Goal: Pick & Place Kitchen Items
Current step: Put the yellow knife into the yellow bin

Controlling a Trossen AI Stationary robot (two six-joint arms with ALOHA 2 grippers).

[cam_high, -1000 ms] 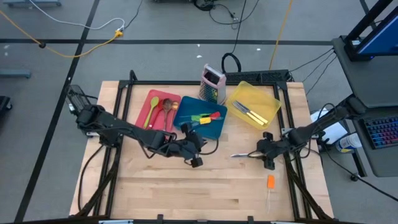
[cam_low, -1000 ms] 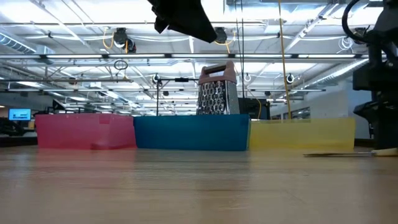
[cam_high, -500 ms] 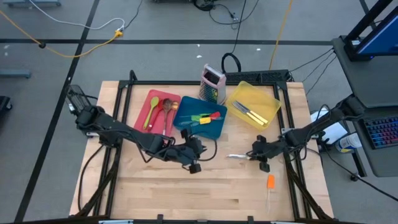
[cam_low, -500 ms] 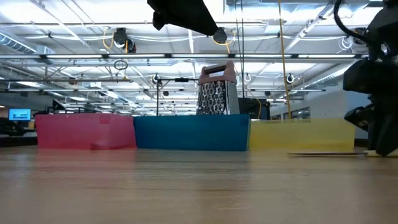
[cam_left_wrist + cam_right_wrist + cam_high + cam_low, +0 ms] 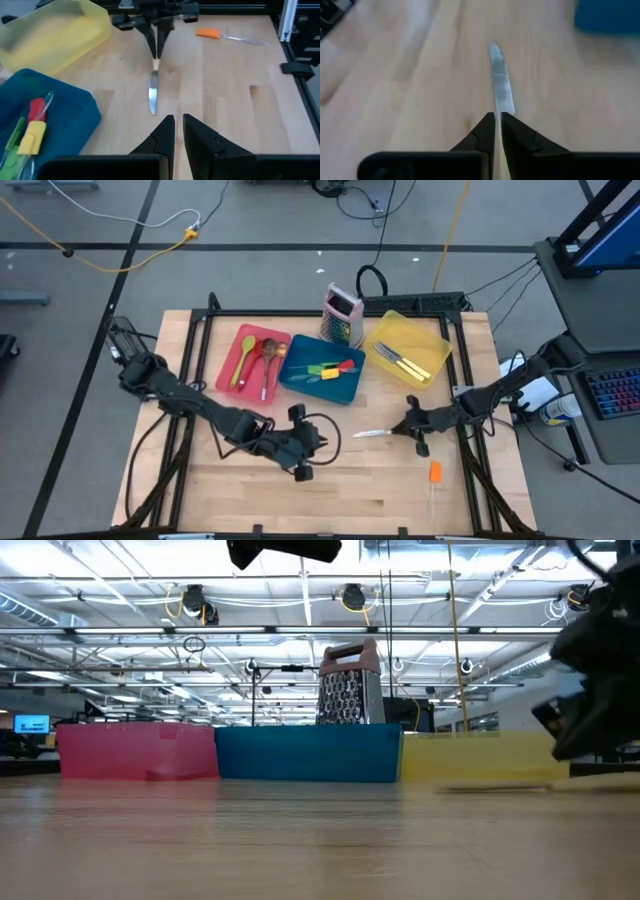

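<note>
My right gripper (image 5: pixel 407 429) is low over the table's right middle, shut on a pale-handled metal knife (image 5: pixel 368 433) whose blade points toward the table's left. The knife also shows in the left wrist view (image 5: pixel 152 97) and the right wrist view (image 5: pixel 501 87). My left gripper (image 5: pixel 300 468) hovers over the table's near middle, shut and empty (image 5: pixel 178 131), pointing at the knife. An orange spatula (image 5: pixel 434 478) lies flat on the table near the right front. Spoons lie in the red tray (image 5: pixel 228 350), spatulas in the blue tray (image 5: pixel 345 392), cutlery in the yellow tray (image 5: pixel 440 340). My right gripper pinches the knife's pale handle (image 5: pixel 156 64) between its two fingers. The fingers come from the table's right, slanting down, and lie along the knife. The blade (image 5: pixel 152 97) sticks out past the fingertips toward the table's left, level and at the table top.
A metal box grater (image 5: pixel 342 315) with a pink top stands behind the blue tray. The three trays stand in a row at the table's far side. Bare wood lies between the two grippers and along the near edge.
My right gripper has gone toward the table's left with the knife, which has moved along at table height, blade leading. My left gripper has drawn back toward the table's near edge, away from the blue tray.
</note>
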